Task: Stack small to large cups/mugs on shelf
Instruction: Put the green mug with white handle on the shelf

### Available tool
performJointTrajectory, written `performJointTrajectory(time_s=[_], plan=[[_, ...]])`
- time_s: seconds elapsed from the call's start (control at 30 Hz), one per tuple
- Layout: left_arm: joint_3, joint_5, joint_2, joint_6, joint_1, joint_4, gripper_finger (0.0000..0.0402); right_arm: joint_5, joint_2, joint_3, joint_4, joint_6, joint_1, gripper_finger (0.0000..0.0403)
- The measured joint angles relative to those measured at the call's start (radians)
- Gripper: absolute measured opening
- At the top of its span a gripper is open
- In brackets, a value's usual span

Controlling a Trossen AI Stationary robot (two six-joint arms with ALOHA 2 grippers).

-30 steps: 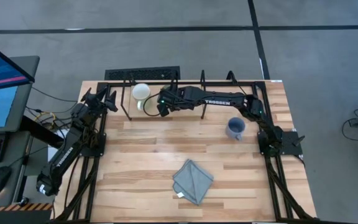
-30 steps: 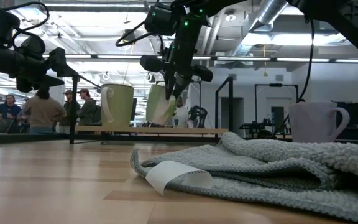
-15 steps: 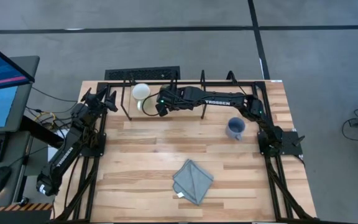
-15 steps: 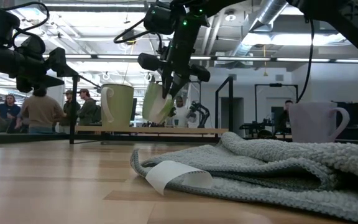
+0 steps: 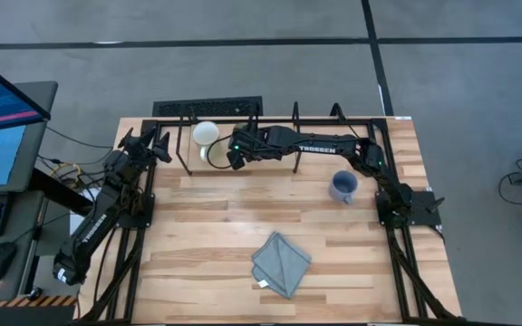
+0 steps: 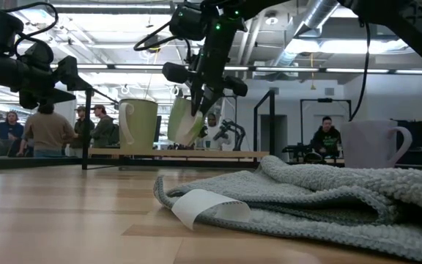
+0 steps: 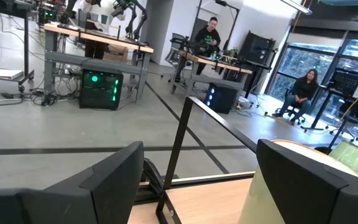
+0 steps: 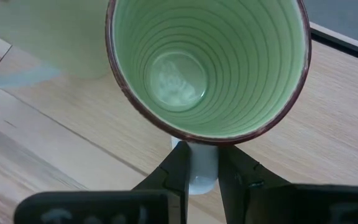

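A white mug (image 5: 206, 133) stands upright on the shelf's board (image 6: 233, 155), near its left end. Just to its right is the green-inside mug (image 6: 184, 122), tilted, with my right gripper (image 6: 200, 103) shut on it. The right wrist view looks into its green inside (image 8: 207, 62). The blue-grey mug (image 5: 343, 186) stands on the tabletop to the right, off the shelf. My left gripper (image 7: 197, 186) waits open at the table's far left, level, touching nothing. My right gripper pinches the green-inside mug's handle (image 8: 202, 165) between its two fingers (image 8: 176, 169), just below the rim. The fingers slant down from the table's right side. The mug is tilted, mouth toward the gripper, its base just above the shelf board beside the white mug.
A folded grey-blue cloth (image 5: 281, 263) lies on the near middle of the table. The shelf's thin black posts (image 6: 272, 121) rise around the mugs. People sit and stand in the room beyond the table.
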Motion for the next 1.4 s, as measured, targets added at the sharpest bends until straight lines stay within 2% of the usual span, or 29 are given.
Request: performJointTrajectory(time_s=[0.87,1.4], plan=[[0.000,0.002,0.000,0.000,0.000,0.000,0.0304,0.028,0.000,0.000,-0.029,-0.009,0.008,0.0072],[0.000,0.012,0.000,0.000,0.000,-0.003,0.0304,0.033,0.042,0.001,-0.006,-0.027,0.006,0.0072]])
